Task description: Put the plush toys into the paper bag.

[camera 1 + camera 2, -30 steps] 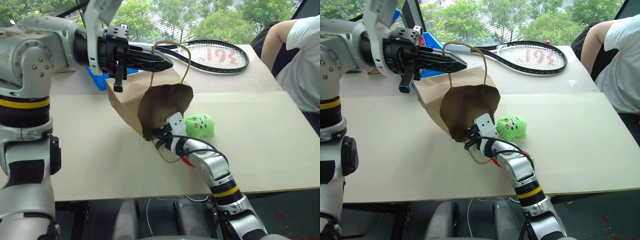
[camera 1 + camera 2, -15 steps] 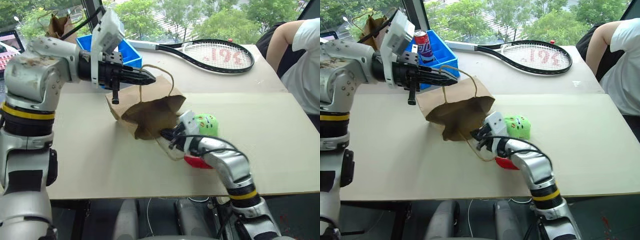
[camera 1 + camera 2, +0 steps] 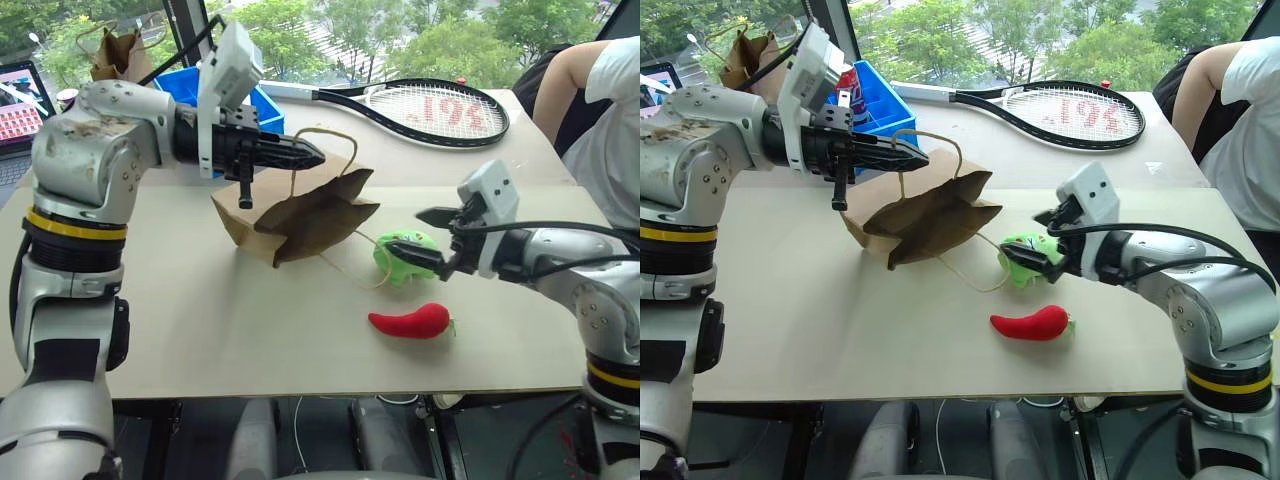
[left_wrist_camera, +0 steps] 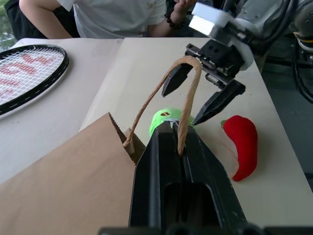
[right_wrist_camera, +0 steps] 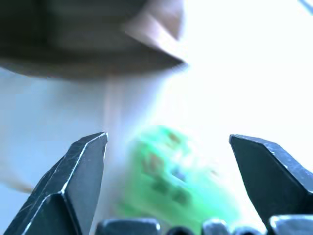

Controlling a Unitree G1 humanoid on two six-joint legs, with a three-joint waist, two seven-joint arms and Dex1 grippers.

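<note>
Right over the green plush toy (image 3: 400, 256) the right gripper (image 3: 428, 237) gaped wide, holding nothing. Left gripper (image 3: 305, 155) pinched the paper bag (image 3: 300, 215) handle; I'd have lifted the mouth wider first.

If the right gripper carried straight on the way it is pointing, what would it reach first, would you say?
Most likely the green plush toy: it sits between the open jaws of the right gripper, directly ahead, with the paper bag beyond it. Depth is hard to judge.

Counted on table: one wide brown kraft paper bag (image 3: 300, 215); two plush toys, one round green (image 3: 400, 256), one red chili-shaped (image 3: 410, 322); one black-framed racket (image 3: 420, 108); one blue plastic bin (image 3: 872, 100); one soda can (image 3: 845, 80); one darker brown paper bag (image 3: 118, 55).
</note>
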